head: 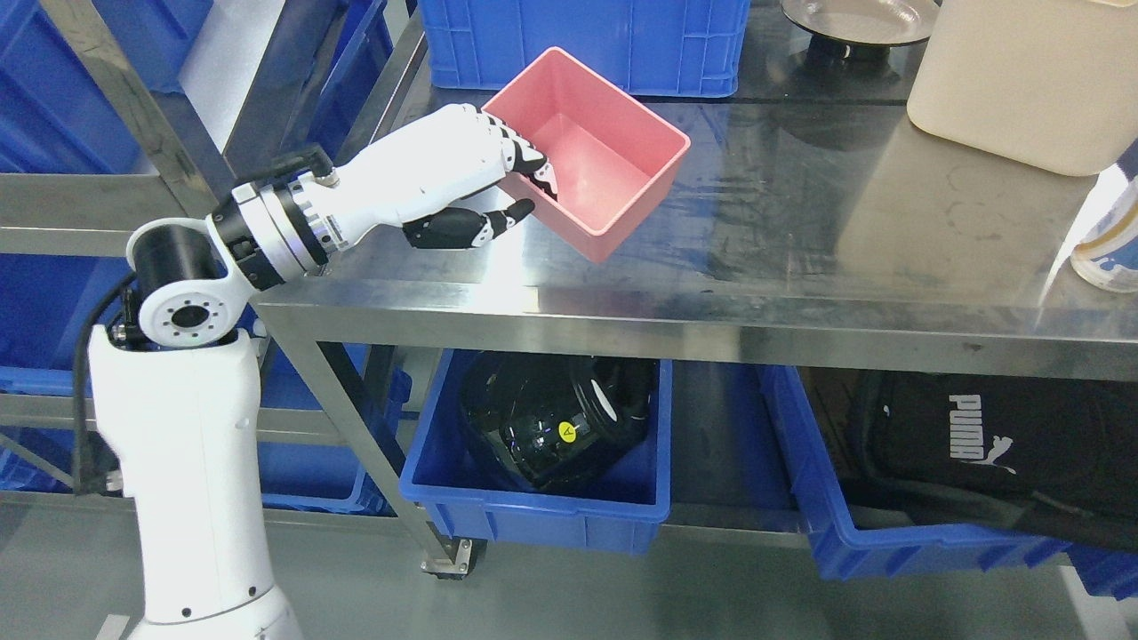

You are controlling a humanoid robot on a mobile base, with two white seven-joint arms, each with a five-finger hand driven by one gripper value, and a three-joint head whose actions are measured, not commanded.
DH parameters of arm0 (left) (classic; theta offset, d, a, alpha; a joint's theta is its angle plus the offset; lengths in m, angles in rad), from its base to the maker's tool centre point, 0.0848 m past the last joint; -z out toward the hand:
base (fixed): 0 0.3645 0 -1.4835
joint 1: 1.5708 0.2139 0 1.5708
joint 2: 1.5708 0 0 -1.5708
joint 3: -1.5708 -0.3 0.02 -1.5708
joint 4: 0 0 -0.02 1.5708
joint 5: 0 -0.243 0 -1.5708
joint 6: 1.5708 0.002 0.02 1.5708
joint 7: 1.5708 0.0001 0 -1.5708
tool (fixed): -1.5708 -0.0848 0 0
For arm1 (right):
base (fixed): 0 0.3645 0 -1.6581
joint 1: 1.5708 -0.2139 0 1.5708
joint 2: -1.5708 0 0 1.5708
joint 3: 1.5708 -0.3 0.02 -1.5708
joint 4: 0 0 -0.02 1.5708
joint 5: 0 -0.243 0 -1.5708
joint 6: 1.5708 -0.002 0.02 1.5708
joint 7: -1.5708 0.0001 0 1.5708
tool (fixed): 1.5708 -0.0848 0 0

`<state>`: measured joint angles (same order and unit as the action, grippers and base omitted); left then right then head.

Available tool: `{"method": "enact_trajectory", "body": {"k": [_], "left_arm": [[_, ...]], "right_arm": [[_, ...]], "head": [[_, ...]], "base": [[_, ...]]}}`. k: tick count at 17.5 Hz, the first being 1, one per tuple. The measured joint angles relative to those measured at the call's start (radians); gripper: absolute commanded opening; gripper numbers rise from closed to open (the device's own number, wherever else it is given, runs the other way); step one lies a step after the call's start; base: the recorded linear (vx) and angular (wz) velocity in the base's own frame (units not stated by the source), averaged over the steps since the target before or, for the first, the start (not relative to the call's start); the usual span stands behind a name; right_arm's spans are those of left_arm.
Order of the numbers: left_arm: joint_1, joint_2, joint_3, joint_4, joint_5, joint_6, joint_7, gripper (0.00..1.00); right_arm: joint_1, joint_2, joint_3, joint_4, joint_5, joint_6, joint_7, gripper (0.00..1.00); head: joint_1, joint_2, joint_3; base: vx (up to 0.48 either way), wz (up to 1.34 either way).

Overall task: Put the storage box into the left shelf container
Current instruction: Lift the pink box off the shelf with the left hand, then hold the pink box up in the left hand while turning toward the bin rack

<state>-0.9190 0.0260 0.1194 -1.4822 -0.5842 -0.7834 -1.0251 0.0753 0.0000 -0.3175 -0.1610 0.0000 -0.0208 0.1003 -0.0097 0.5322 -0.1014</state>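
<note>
A pink open storage box (605,160) is held above the steel table (800,267), tilted, with its left side raised. My left hand (498,182) grips the box's left wall: the fingers (524,160) hook over the rim into the box and the thumb (480,227) presses from outside below. The box is empty. A steel shelf rack (107,200) with blue bins (53,89) stands at the left. My right arm is not in view.
A blue crate (582,44) stands behind the box. A cream container (1031,80) and a metal plate (858,18) sit at the back right, a can (1107,249) at the right edge. Blue bins (542,507) with dark gear sit under the table.
</note>
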Motion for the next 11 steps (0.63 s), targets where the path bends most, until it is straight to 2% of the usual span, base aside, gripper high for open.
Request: {"method": "enact_trajectory", "body": {"k": [3, 5, 11], "left_arm": [[0.006, -0.007, 0.035, -0.010, 0.005, -0.002, 0.001, 0.01], [0.012, -0.011, 0.058, -0.017, 0.007, -0.002, 0.002, 0.01], [0.020, -0.018, 0.096, -0.029, 0.009, -0.002, 0.003, 0.01]], "right_arm": [[0.001, 0.000, 0.000, 0.000, 0.000, 0.000, -0.002, 1.00], [0.000, 0.000, 0.000, 0.000, 0.000, -0.002, -0.002, 1.00], [0.000, 0.000, 0.000, 0.000, 0.000, -0.002, -0.002, 1.00]], "head": [[0.0000, 0.000, 0.000], [0.0000, 0.000, 0.000], [0.0000, 0.001, 0.000]], "base": [[-0.151, 0.20], [-0.140, 0.73], [-0.130, 1.17]]}}
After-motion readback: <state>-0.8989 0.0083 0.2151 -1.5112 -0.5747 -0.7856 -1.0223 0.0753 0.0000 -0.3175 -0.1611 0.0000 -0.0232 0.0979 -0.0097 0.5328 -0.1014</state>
